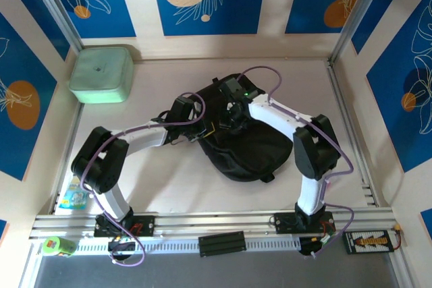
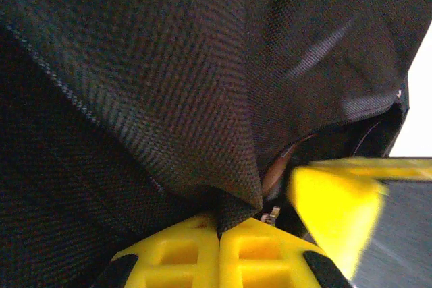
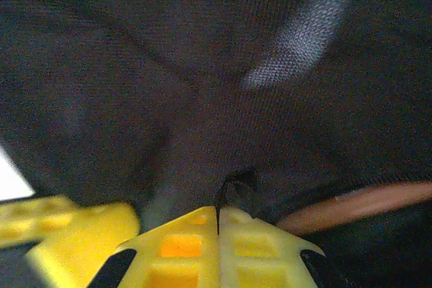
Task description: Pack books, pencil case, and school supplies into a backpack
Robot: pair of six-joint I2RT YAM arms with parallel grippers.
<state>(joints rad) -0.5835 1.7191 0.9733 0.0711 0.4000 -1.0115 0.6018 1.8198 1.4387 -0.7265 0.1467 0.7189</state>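
Backpack (image 1: pixel 253 150): opening covered from above by both wrists; contents not seen. Left hand (image 2: pixel 218 224): fingers cut off by the lower edge, a fold of black fabric pinched between the tips. Right hand (image 3: pixel 217 217): likewise cropped, picture blurred; whatever is nipped at the tips not made out. Brown curved strip (image 3: pixel 351 208) beside it: smeared, not identified. Small packet (image 1: pixel 73 197) and green object (image 1: pixel 58 245), near left corner: too small to be told.

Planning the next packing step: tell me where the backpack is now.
In the top view the backpack lies on the table, right of centre, the mint-green box off in the far-left corner.
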